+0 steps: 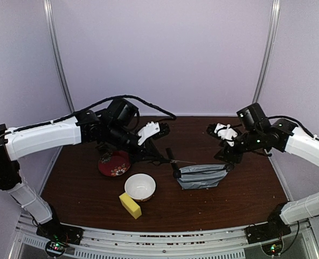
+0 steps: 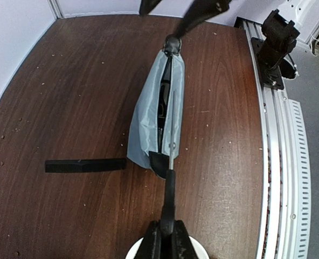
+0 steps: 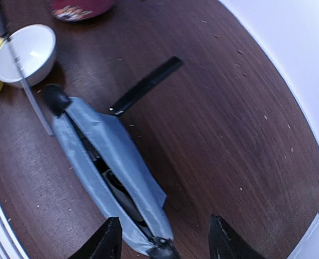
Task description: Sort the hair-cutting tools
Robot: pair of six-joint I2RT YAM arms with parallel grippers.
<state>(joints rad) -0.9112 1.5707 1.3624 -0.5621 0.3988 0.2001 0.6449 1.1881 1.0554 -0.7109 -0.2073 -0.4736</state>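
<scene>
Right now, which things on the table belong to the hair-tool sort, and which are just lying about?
Job in hand:
- scissors, held in the left claw
- black comb, flat on the table
- grey pouch, open, scissors tip at its mouth

Just lying about:
- red plate
- white bowl
- yellow sponge

pouch (image 1: pixel 202 176) lying across the middle of the table (image 1: pixel 245 199), comb (image 3: pixel 147 85) lying just behind its left end, scissors (image 2: pixel 169 189) hanging over that same end, bowl (image 1: pixel 140 186) sitting front-left of the pouch, sponge (image 1: pixel 130 205) lying just beside the bowl's front-left, plate (image 1: pixel 114 163) sitting just behind the bowl
</scene>
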